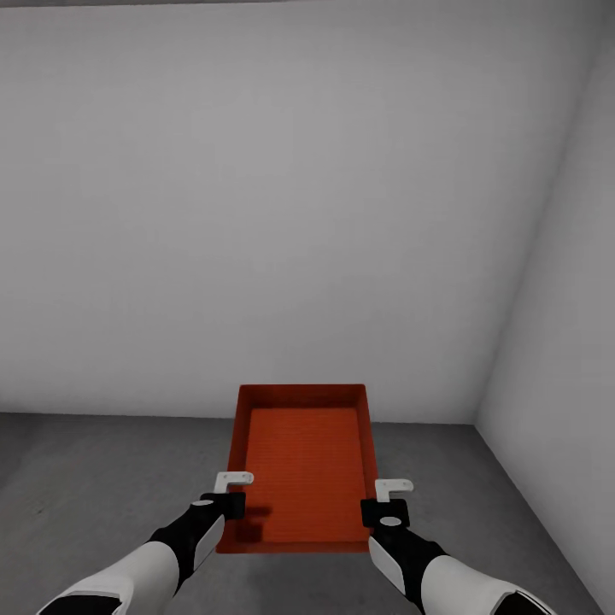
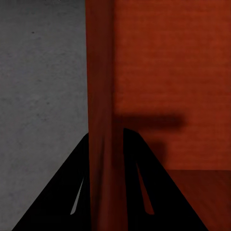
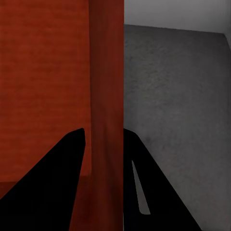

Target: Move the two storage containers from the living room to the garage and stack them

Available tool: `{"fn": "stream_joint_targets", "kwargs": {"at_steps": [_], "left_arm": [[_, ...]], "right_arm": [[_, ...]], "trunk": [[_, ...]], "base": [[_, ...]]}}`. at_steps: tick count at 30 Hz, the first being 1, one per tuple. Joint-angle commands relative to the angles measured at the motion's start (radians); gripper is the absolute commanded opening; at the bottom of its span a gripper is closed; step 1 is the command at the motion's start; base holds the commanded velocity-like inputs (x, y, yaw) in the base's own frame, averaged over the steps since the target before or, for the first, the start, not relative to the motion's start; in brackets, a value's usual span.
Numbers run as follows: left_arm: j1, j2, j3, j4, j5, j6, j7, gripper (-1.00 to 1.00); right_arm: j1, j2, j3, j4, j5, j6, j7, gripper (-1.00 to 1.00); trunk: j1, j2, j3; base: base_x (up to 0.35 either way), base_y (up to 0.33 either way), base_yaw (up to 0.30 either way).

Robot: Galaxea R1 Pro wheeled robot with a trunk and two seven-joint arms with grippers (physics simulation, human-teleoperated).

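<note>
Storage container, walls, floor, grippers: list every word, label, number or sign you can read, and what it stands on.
None: no text can be read.
The storage container shows plain orange-red walls and a ribbed bottom.
The white walls and grey floor are unmarked.
The left gripper and right gripper carry no markings.

Both arms reach forward toward 12 o'clock. Left gripper (image 1: pixel 229 504) clamped on the storage container (image 1: pixel 303 465) at its 9 o'clock wall (fingers straddling it); right gripper (image 1: pixel 382 511) likewise at 3 o'clock.
</note>
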Motion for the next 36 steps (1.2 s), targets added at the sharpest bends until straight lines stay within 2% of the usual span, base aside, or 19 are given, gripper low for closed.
{"fn": "stream_joint_targets", "kwargs": {"at_steps": [1, 36], "left_arm": [[0.000, 0.019, 0.037, -0.001, -0.007, 0.007, 0.010, -1.00], [0.000, 0.018, 0.035, -0.001, -0.007, 0.007, 0.010, -1.00]], "right_arm": [[-0.001, -0.002, -0.023, -0.001, 0.013, -0.008, -0.019, -1.00], [-0.002, -0.003, -0.023, -0.001, 0.013, -0.008, -0.019, -1.00]], "trunk": [[0.001, -0.002, -0.002], [0.001, -0.002, -0.006]], "base": [[0.000, 0.000, 0.000], [0.000, 0.000, 0.000]]}}
